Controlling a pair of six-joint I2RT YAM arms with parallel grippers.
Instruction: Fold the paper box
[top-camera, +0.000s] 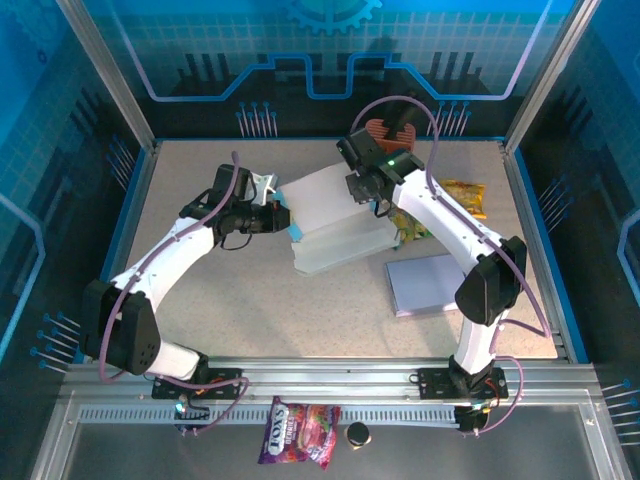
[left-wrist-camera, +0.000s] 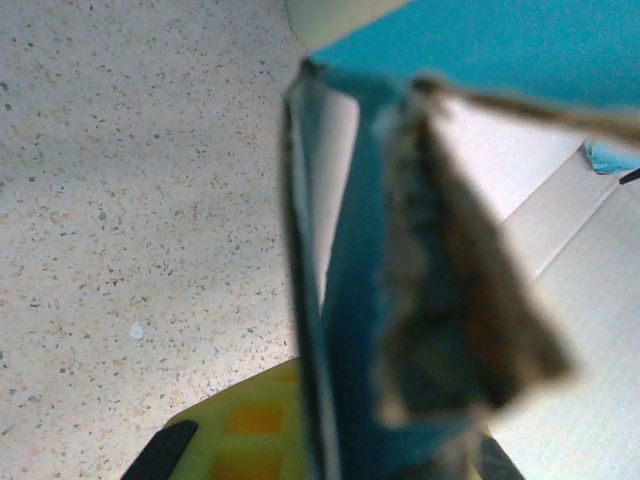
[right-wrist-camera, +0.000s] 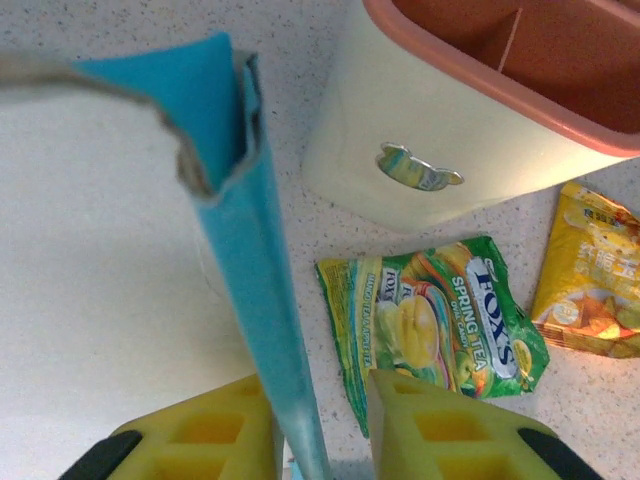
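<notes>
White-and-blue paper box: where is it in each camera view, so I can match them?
Top external: white-and-blue paper box, picture centre.
Left wrist: box's blue edge upright, centre to upper right.
Right wrist: box on the left, blue fold running down.
Shared landmark: speckled beige table under it.

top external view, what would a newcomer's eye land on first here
A half-folded white and blue paper box sits at the table's middle, with the left gripper shut on its blue left edge and the right gripper at its far right corner. To its right lie a flat pale lilac sheet and a yellow snack bag.
</notes>
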